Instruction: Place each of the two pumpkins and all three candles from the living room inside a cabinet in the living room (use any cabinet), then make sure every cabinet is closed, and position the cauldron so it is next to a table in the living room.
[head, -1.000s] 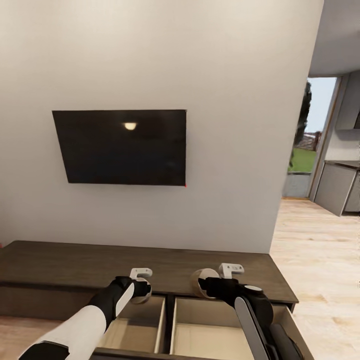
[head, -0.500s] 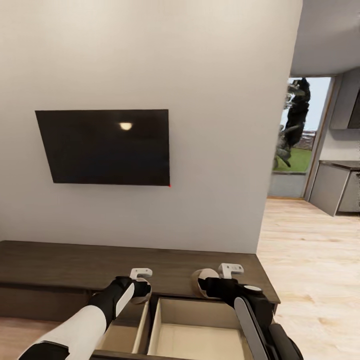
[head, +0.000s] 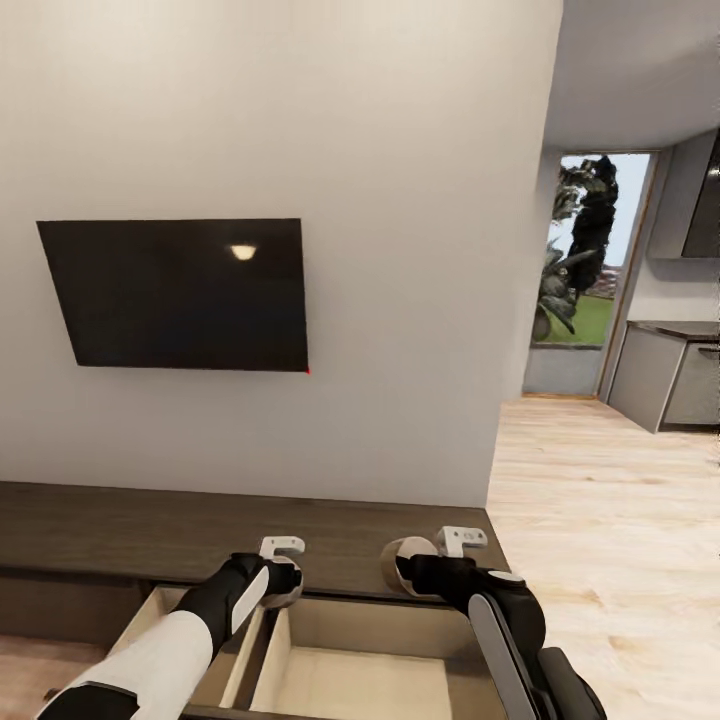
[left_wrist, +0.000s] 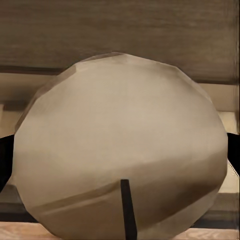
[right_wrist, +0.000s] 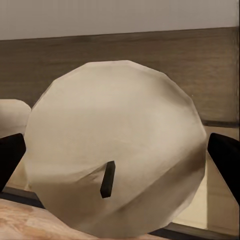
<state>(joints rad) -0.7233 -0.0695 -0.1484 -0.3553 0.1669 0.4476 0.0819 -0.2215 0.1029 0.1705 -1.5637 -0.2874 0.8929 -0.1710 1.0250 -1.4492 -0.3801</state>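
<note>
My left gripper (head: 288, 588) is shut on a pale grey-white candle (left_wrist: 120, 145), with black fingers (left_wrist: 5, 162) at both its sides. A second candle (right_wrist: 117, 145) sits in my right gripper (head: 398, 568), which is shut on it. Both grippers hover over the front edge of the long dark brown cabinet (head: 120, 520), above two open drawers with pale interiors (head: 360, 680). The left candle also shows at the edge of the right wrist view (right_wrist: 12, 117). The pumpkins, third candle, cauldron and table are out of view.
A black TV (head: 175, 295) hangs on the white wall above the cabinet. Past the wall's right end, light wood floor (head: 600, 520) leads to a kitchen with grey cabinets (head: 660, 385) and a glass door.
The whole picture has shifted left, so the camera has moved to the right along the cabinet. Both arms keep the same pose with their candles.
</note>
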